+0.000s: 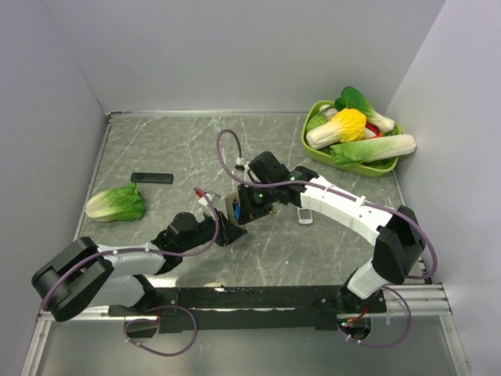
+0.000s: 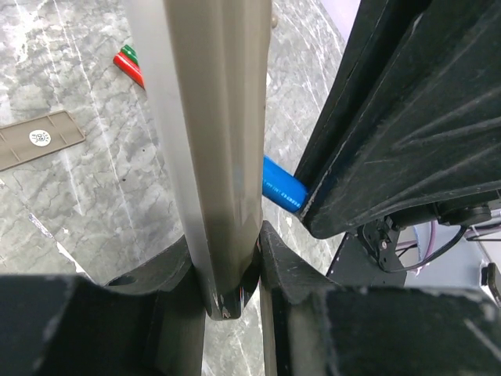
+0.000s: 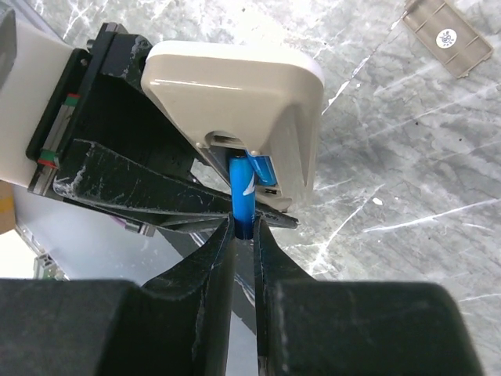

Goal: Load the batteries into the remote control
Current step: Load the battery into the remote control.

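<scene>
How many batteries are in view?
4: a slim blue battery pinched in the right gripper against the beige remote, another blue one in the remote's recess, and a red and a green battery lying on the marble table. Others may be hidden.

No legible text; round sticker (image 2: 39,138) on grey cover (image 2: 69,128) too small to read.

remote control (image 3: 243,86) 1 | white remote (image 1: 305,216) 1 | black bar (image 1: 151,178) 1 | batteries (image 3: 241,196) at least 4 | cover (image 2: 39,139) 1 | lettuce leaf (image 1: 116,204) 1 | basket (image 1: 311,149) 1

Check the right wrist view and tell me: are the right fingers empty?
No, the right fingers pinch a blue battery whose far end sits at the remote control and its open recess.
</scene>
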Available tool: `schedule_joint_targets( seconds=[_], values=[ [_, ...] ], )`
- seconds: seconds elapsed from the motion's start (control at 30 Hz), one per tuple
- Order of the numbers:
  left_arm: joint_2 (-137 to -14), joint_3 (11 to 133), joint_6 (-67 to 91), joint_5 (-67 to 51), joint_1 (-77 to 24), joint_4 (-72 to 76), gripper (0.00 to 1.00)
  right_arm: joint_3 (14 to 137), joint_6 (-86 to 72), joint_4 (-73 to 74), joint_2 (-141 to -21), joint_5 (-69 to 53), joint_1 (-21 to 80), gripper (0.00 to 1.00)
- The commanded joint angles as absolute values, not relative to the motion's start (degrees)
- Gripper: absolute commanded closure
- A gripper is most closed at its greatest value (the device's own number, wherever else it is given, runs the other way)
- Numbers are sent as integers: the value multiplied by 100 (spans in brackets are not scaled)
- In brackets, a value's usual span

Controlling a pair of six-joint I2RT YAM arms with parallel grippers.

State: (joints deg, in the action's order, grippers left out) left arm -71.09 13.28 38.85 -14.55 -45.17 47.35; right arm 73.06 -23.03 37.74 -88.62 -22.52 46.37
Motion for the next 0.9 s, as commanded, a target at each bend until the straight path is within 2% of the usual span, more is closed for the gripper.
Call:
schedule_joint_targets(
  seconds=[0.0, 0.47, 0.87],
  values=[
    [-7128, 1503, 4060, -1415, -4597, 5326, 96, 7786, -2470, 3858, -9008, -1969, 4676, 100],
    [-7681, 1503, 5326, -1837, -4641, 6152, 97, 8349, -2285, 4218, -9448, -1757, 4728, 98],
    [-7752, 1468, 5862, -1828, -4641, 6390, 98, 8797, -2039, 4684, -9676, -1652, 4772, 79]
  ],
)
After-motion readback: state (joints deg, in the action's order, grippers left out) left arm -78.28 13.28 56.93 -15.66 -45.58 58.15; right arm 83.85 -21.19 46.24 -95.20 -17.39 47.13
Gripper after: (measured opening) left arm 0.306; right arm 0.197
